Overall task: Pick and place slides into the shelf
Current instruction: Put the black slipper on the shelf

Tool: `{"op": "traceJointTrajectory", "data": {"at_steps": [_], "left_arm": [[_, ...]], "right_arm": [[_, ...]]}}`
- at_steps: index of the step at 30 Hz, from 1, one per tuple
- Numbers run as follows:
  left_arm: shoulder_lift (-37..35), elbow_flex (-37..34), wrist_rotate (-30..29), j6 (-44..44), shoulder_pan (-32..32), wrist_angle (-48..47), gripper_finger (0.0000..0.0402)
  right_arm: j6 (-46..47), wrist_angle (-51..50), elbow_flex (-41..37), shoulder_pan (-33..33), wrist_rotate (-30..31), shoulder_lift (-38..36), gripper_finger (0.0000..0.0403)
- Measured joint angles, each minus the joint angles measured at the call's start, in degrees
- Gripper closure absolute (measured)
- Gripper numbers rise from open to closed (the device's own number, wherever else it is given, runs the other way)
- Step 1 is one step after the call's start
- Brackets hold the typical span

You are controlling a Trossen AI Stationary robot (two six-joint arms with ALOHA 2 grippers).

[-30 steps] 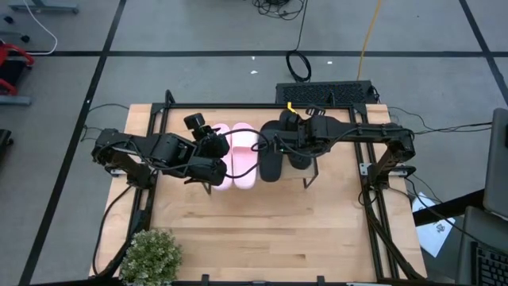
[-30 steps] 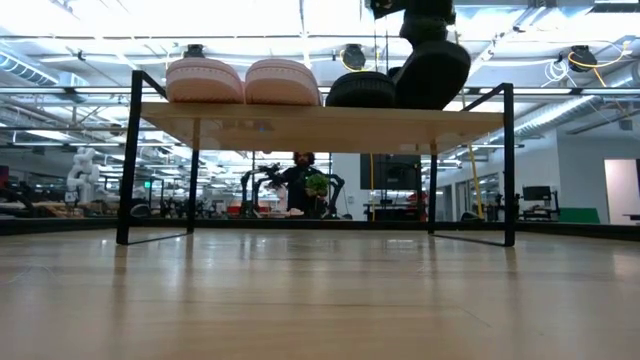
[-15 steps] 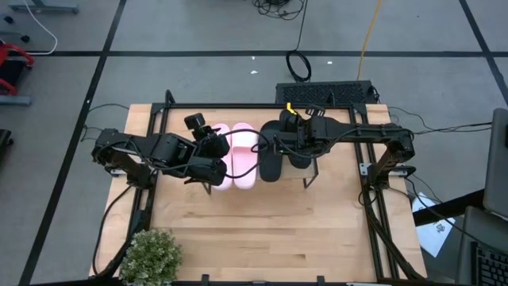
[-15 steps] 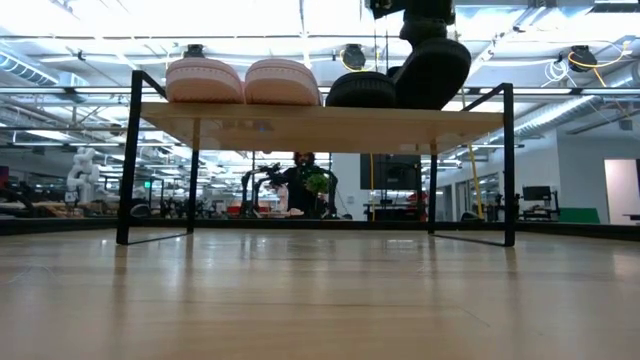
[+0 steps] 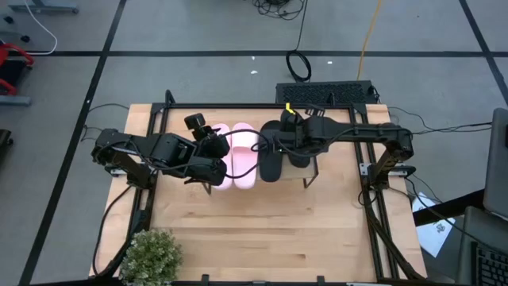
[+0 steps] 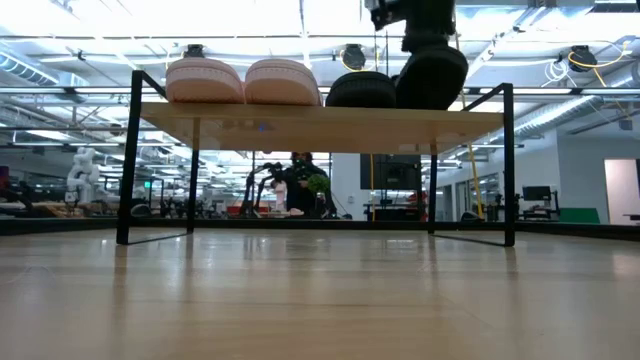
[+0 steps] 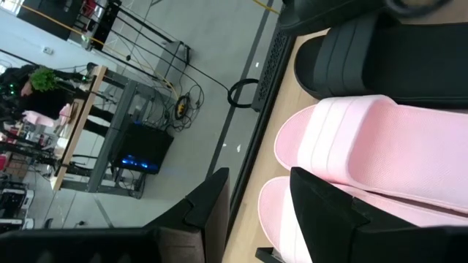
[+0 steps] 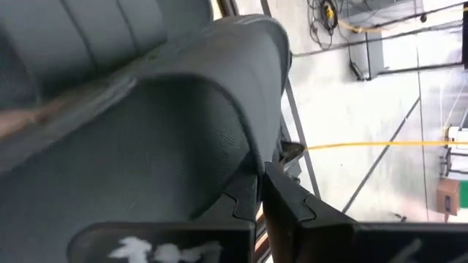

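The shelf [image 6: 250, 116] stands mid-table, and several slides are on its board. Two pink slides [image 5: 234, 155] lie side by side on their soles; in the low view they are the pink slides [image 6: 245, 82] at the left. A black slide [image 5: 270, 163] lies flat next to them, seen low as the black slide [image 6: 360, 90]. My right gripper [image 5: 295, 141] is shut on the second black slide [image 6: 432, 75], right of the first. My left gripper [image 5: 213, 147] hangs open by the left pink slide [image 7: 292, 219], its fingers [image 7: 208, 208] apart. My right gripper [image 8: 262, 208] pinches the second black slide by its edge [image 8: 241, 157] between both fingers. It comes from above, pointing down. The slide stands tilted on its side, its lower edge [image 6: 425, 105] down at the shelf board, beside the flat black slide.
A potted plant [image 5: 151, 254] stands at the table's near left corner. A black box with a mesh panel lies beyond the far edge. Bare wooden tabletop [image 5: 270, 230] stretches near of the shelf. A person [image 6: 298, 185] shows far behind the table.
My right gripper has moved slightly toward the table's left and a little down, still shut on the black slide. The slide now sits lower on the shelf board, closer to the flat black slide.
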Motion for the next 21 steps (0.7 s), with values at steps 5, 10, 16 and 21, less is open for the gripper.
{"op": "traceJointTrajectory", "data": {"at_steps": [5, 10, 16, 21], "left_arm": [[0.00, 0.00, 0.02, 0.09, 0.00, 0.00, 0.0250], [0.00, 0.00, 0.02, 0.09, 0.00, 0.11, 0.0250], [0.00, 0.00, 0.02, 0.13, 0.00, 0.26, 0.0250], [0.00, 0.00, 0.00, 0.32, 0.00, 0.25, 0.0250]], "right_arm": [[2.34, 0.16, -5.17, 0.01, -2.13, 0.00, 0.0403], [3.58, -0.15, -7.57, 0.02, -2.06, 0.00, 0.0403], [3.58, -0.15, -7.58, 0.95, -2.51, 0.00, 0.0403], [3.12, -0.35, -7.41, 2.36, -4.03, 0.00, 0.0403]]}}
